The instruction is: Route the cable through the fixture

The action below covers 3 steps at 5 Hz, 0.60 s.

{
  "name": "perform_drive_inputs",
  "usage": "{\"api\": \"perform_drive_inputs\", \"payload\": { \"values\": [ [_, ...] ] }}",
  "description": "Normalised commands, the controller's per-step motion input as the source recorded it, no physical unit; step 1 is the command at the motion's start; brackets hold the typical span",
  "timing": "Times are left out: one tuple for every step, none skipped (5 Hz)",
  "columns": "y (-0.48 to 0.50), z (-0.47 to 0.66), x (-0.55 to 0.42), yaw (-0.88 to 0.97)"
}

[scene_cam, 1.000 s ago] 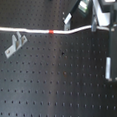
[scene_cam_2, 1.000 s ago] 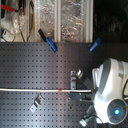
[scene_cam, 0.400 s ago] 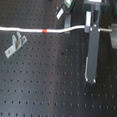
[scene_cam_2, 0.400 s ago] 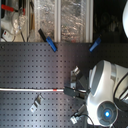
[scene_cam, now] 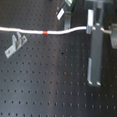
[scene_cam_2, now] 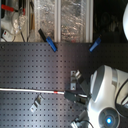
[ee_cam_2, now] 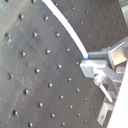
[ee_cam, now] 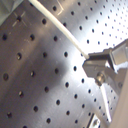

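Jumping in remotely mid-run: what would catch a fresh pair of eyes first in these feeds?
The white cable stands out first, a bright line across the dark perforated board in the first exterior view, its red band left of centre. Partway along, it meets the gripper, which appears shut on it. A small metal bracket sits below the cable near the first exterior view's left, apart from it.

white cable (scene_cam_2: pixel 30 90), red band (scene_cam_2: pixel 55 92), perforated board (scene_cam_2: pixel 30 65)

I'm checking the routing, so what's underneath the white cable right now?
Under the cable lies perforated board, with a metal bracket at the cable on either side of the gripper; the bracket at far left sits apart from it. The gripper covers a middle stretch of the cable.
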Motion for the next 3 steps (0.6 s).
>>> {"api": "perform_drive_inputs", "payload": {
  "values": [
    [0.001, 0.0, -0.011, -0.01],
    [0.011, 0.0, 0.0, 0.0],
    [0.223, 0.0, 0.003, -0.11]
  ]
}}
